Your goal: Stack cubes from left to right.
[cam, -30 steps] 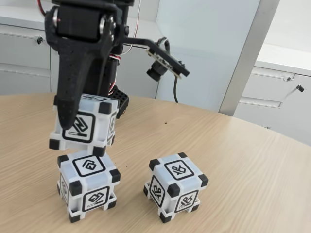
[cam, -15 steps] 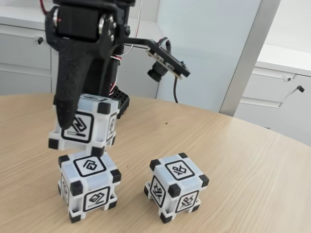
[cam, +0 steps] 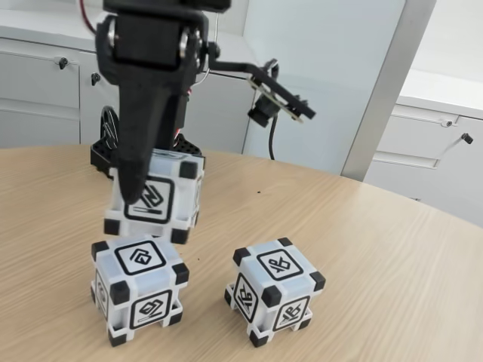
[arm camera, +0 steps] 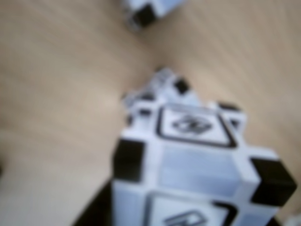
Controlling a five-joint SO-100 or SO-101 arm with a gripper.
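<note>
Three pale cubes with black corners are in the fixed view. One cube [cam: 160,197] hangs slightly tilted with my gripper [cam: 148,188] shut on it, a black finger [cam: 138,170] lying across its front face. Directly under it, a little to the left, a second cube [cam: 138,290] sits on the wooden table; whether the two touch I cannot tell. The third cube [cam: 273,290] stands apart to the right. The blurred wrist view has the held cube [arm camera: 197,174] large at the bottom and a corner of another cube [arm camera: 146,12] at the top edge.
The arm's black base [cam: 109,147] stands behind the cubes, and a small camera on a bracket [cam: 275,102] sticks out to the right. The round table's edge [cam: 423,200] curves away at the right. White cabinets [cam: 45,98] line the back.
My gripper has carried the held cube to the right and slightly down, so it now sits offset to the right above the left cube. Both cubes on the table have stayed put.
</note>
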